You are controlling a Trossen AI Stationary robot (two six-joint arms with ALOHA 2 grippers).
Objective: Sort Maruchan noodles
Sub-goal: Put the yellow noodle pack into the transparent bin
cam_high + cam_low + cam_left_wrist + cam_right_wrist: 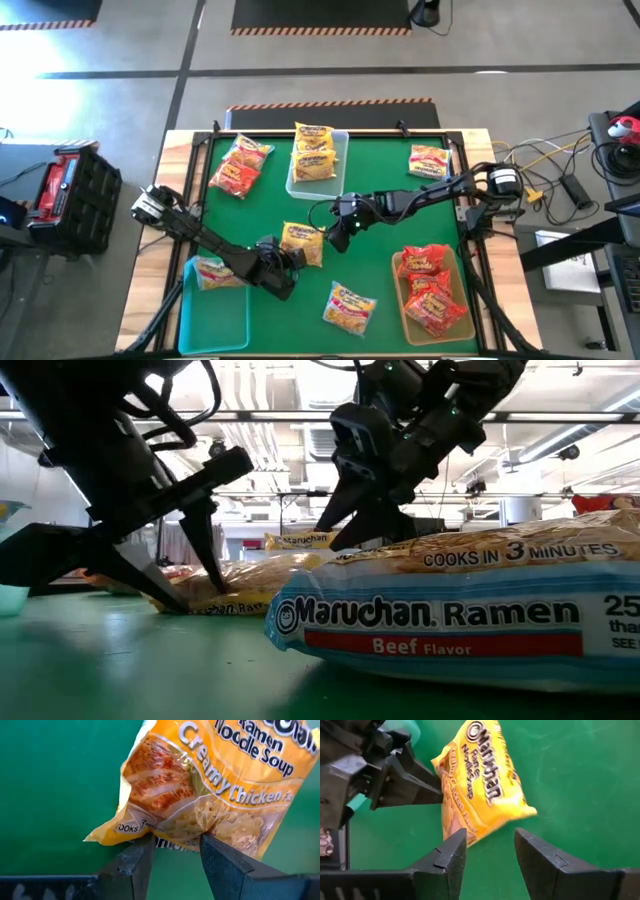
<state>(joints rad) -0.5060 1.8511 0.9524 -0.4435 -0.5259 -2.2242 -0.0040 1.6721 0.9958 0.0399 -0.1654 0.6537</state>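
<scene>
A yellow-orange Creamy Chicken packet lies flat on the green mat near its middle. My left gripper is open at the packet's near-left side, its two fingertips right at the packet's long edge. It also shows in the right wrist view and the low view. My right gripper is open and empty, just off the packet's right end and a little above the mat. The packet lies between the two grippers. My left gripper has its open fingertips at the packet's long edge, one on either side of a stretch of it, slanting down from the table's near-left. The packet lies flat on the mat. Whether the fingertips touch it, I cannot tell.
A clear bin at the far middle holds yellow-orange packets. A tan bin at the near right holds red ones. A teal bin at the near left holds one packet. Loose packets lie far left, far right and near middle.
</scene>
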